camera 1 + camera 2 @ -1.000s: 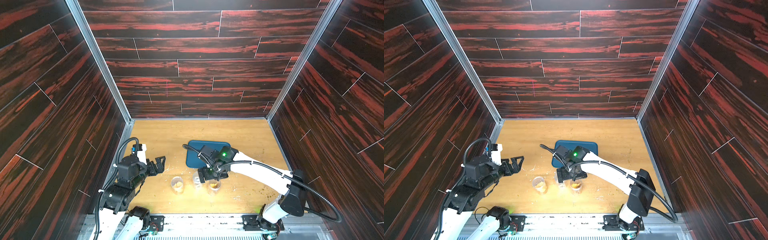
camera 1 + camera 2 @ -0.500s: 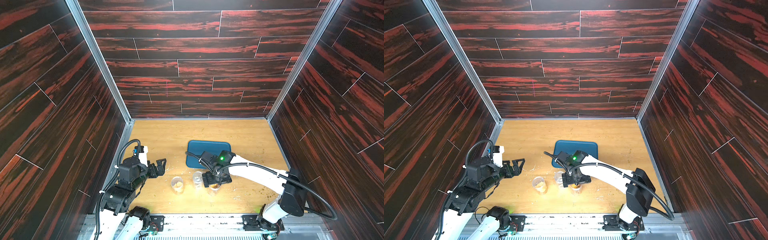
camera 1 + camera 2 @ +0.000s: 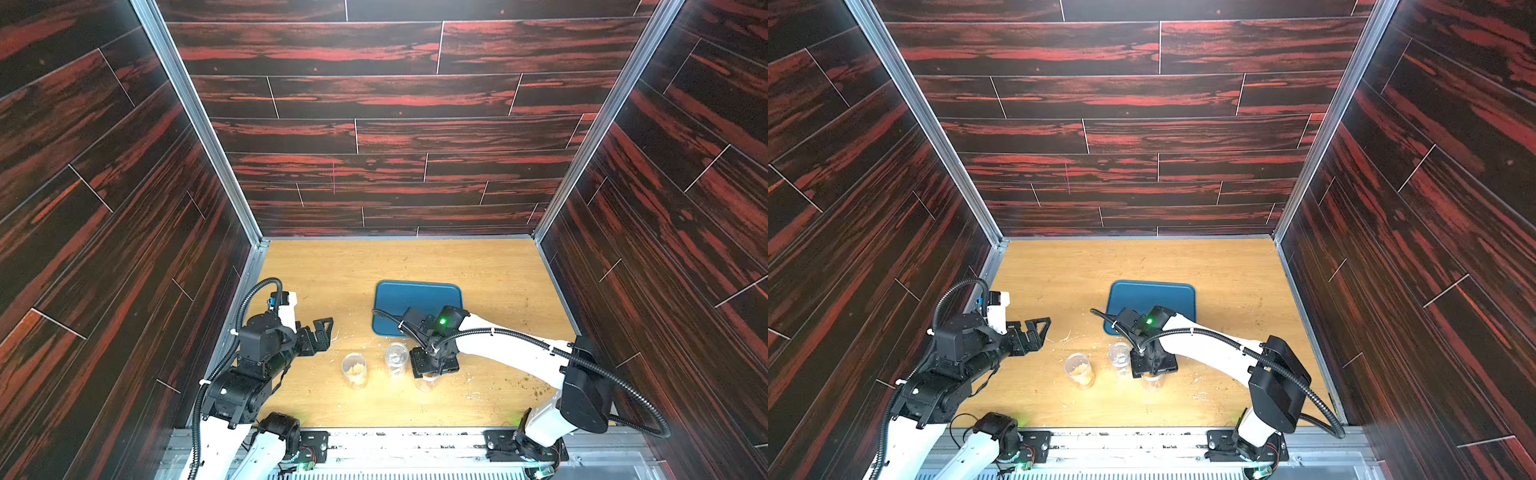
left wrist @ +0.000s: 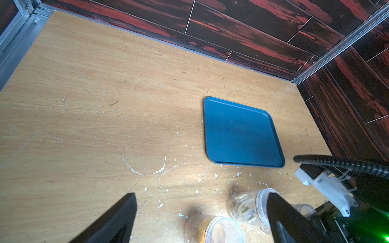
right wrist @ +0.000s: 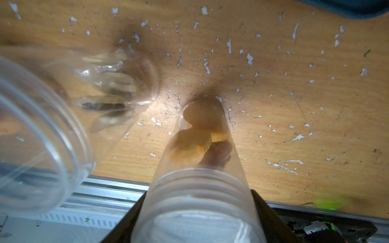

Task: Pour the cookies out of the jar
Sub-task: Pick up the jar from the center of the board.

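- cookies (image 5: 200,134): golden-orange rounded pieces plus one brown, heaped at the bottom of the clear, thread-necked jar (image 5: 189,174) (standing on the table (image 3: 332,266), 6 o'clock of the blue tray (image 3: 417,299); left jar (image 3: 354,370) and middle jar (image 3: 395,356) at its 9 o'clock).
- left gripper (image 3: 324,332): jaws spread wide, empty, off the table.
- right gripper (image 5: 199,195): fingers clamped on the jar's neck.

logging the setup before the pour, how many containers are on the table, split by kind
clear jars: 3
blue tray: 1
total: 4
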`<state>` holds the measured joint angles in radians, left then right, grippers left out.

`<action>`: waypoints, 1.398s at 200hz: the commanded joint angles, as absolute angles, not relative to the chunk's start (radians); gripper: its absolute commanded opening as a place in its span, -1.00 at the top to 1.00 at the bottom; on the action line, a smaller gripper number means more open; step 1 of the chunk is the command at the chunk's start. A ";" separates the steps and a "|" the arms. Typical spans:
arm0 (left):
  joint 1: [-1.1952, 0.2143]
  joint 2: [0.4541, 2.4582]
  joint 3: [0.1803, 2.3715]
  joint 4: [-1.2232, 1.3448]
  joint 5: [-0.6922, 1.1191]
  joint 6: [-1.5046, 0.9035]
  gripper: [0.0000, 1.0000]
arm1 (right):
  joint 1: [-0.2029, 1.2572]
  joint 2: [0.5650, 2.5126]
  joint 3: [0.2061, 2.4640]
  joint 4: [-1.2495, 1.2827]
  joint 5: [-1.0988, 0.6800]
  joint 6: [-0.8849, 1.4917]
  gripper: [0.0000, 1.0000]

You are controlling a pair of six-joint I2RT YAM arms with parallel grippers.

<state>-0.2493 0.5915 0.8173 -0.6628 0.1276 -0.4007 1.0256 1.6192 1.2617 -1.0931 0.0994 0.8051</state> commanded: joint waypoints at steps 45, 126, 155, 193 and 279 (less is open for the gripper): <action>-0.253 0.613 0.827 -0.675 0.209 -0.406 -0.98 | 1.025 1.565 1.251 -1.139 0.123 0.823 -0.12; -0.254 0.695 0.833 -0.393 0.471 -0.554 -1.00 | 0.776 1.312 1.510 -1.321 -0.029 0.750 -0.08; -0.275 0.738 0.848 -0.264 0.595 -0.545 -1.00 | 0.679 1.286 1.662 -1.305 -0.211 0.717 -0.07; -0.344 0.812 0.980 -0.376 0.695 -0.225 -0.99 | 0.657 1.306 1.709 -1.144 -0.438 0.734 -0.08; -0.497 0.990 1.168 -0.434 0.750 -0.039 -1.00 | 0.650 1.409 1.728 -0.916 -0.658 0.817 -0.06</action>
<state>-0.4370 0.9512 1.0718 -0.3012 0.7631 -0.2150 0.6540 1.3621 1.6878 -0.9813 -0.5728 0.7963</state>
